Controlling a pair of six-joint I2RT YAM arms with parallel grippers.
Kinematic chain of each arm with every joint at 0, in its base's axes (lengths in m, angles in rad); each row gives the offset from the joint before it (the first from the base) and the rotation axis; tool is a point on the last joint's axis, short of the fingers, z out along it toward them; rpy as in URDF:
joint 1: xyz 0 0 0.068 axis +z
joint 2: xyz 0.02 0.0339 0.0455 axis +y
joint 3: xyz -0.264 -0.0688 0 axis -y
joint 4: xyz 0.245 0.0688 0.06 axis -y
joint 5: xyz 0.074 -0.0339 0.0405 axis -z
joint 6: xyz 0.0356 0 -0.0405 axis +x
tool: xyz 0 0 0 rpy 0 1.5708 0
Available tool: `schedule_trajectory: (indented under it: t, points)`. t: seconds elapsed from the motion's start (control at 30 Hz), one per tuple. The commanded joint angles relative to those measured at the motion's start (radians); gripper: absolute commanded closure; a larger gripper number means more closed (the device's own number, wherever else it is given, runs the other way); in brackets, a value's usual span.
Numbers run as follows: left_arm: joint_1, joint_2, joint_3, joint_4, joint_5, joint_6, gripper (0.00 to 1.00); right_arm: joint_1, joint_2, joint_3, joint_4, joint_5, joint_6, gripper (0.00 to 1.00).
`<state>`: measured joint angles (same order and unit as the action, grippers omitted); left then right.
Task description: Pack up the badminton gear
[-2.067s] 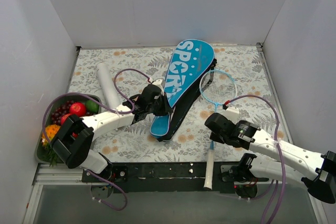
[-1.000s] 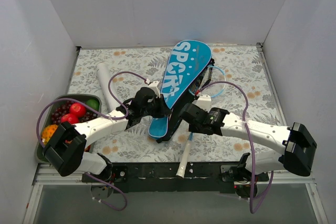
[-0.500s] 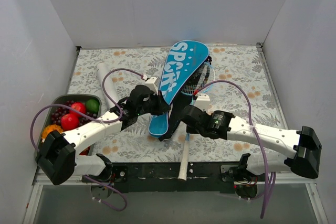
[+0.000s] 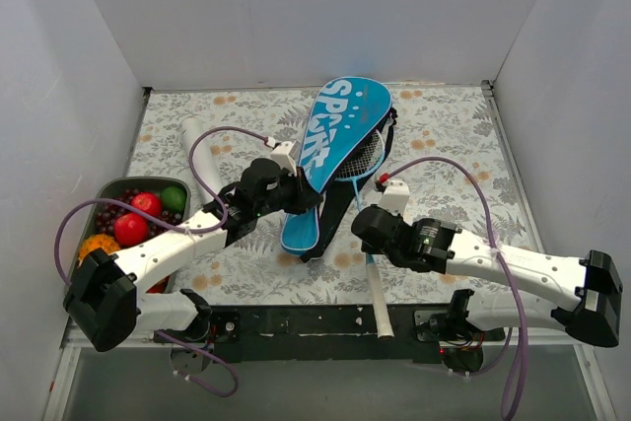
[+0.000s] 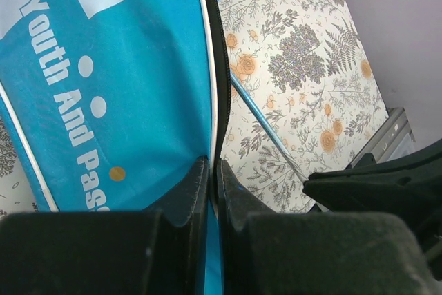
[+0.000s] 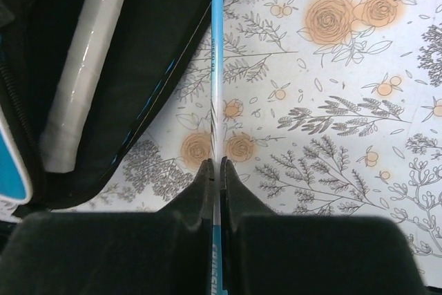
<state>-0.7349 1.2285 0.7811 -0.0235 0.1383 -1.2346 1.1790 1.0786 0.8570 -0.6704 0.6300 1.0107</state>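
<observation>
The blue cover [image 4: 340,140] lettered "SPORT" lies in the middle of the mat, its top flap lifted. My left gripper [image 4: 303,197] is shut on the flap's piped edge [image 5: 210,101]. One racket's strung head [image 4: 367,152] pokes under the flap, and its thin blue shaft [image 6: 217,67] runs back to my right gripper [image 6: 215,169], which is shut on it. That racket's white handle [image 4: 379,309] reaches the table's near edge. A second white handle [image 6: 86,67] lies inside the cover's black lining. The white tube [image 4: 197,152] lies at the left. No shuttlecocks show.
A dark tray [image 4: 106,191] of colourful fruit stands at the left edge, beside my left arm. White walls close the floral mat [image 4: 463,145] on three sides. The black mounting rail [image 4: 296,322] runs along the near edge. Purple cables loop over both arms.
My right gripper has risen and moved left toward the cover with the racket, bringing its head under the flap. The left gripper keeps its hold on the flap, now higher up.
</observation>
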Motion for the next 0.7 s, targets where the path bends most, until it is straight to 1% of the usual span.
schedule_trajectory:
  t: [0.0,0.13,0.23,0.27,0.4,0.57,0.67]
  points:
    - [-0.018,-0.040,0.040,0.051,0.001,0.001,1.00,-0.001,0.052,-0.010,0.097,0.132,0.017,0.99]
    - [-0.031,-0.060,0.011,0.046,-0.005,-0.012,1.00,-0.016,0.141,0.017,0.156,0.178,0.006,0.99]
    - [-0.040,-0.083,-0.025,0.048,-0.006,-0.026,1.00,-0.045,0.191,0.033,0.253,0.160,-0.047,0.99]
    - [-0.041,-0.089,-0.034,0.050,-0.006,-0.026,1.00,-0.065,0.216,0.037,0.293,0.154,-0.055,0.99]
    - [-0.050,-0.126,-0.078,0.062,-0.003,-0.042,1.00,-0.148,0.265,0.047,0.351,0.122,-0.075,0.99]
    - [-0.064,-0.164,-0.147,0.071,0.006,-0.065,1.00,-0.254,0.303,-0.012,0.592,0.007,-0.177,0.99]
    - [-0.077,-0.172,-0.190,0.089,0.020,-0.074,1.00,-0.286,0.343,-0.022,0.725,-0.039,-0.219,0.99]
